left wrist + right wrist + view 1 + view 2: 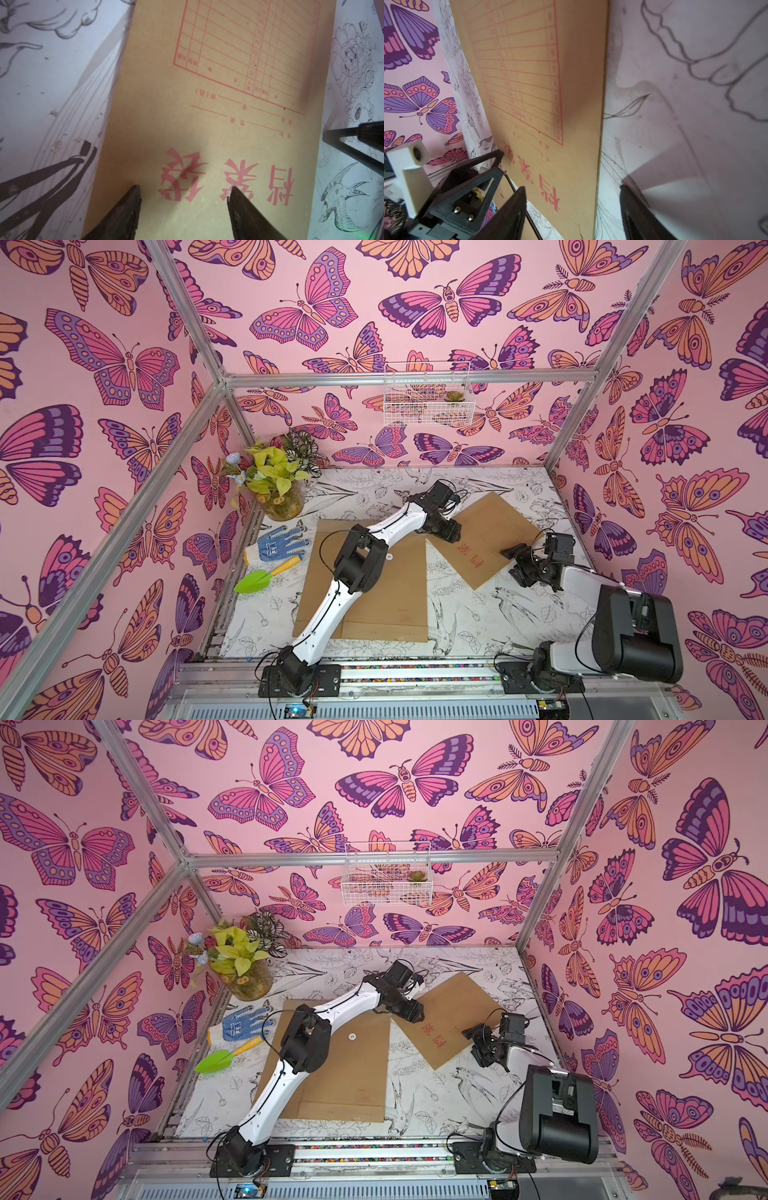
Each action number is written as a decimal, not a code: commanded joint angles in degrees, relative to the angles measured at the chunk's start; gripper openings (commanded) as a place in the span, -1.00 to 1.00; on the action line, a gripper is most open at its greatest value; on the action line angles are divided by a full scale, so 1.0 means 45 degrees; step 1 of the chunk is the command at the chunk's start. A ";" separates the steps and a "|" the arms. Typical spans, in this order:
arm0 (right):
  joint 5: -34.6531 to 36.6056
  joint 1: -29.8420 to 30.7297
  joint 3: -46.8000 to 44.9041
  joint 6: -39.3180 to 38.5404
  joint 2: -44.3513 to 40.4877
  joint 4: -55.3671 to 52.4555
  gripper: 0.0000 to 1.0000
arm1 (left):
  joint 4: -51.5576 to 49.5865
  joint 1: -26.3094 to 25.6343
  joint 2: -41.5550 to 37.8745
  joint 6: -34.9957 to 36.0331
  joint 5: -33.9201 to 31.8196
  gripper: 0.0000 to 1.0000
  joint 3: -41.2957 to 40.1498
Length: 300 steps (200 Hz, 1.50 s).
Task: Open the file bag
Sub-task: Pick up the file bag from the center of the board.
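A vase [284,502] of plants stands past the far left corner of the plain file bag [399,593]. A glove [278,547] and a green trowel [253,580] lie just left of that bag, the trowel nearer the robot.

The plain file bag lies flat at the middle of the surface [478,614]. A white button [389,556] faces up on it, and the left arm crosses over it.

The left pincer [455,536] hangs just right of the plain bag's far right corner. Its fingers stand apart over red characters and hold nothing [184,191].

The printed file bag [490,531] lies right of the plain bag, turned askew, print side up. Whether their nearest corners touch cannot be told.

The right pincer [509,564] is farthest right of the plain bag. It is spread wide and empty [572,187], and the printed bag's edge runs between its fingers.
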 commanded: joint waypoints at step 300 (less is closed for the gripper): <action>-0.1758 -0.0252 -0.0405 -0.0062 -0.0799 0.1595 -0.97 | -0.0799 -0.0152 -0.0275 0.0851 -0.0708 0.42 -0.0795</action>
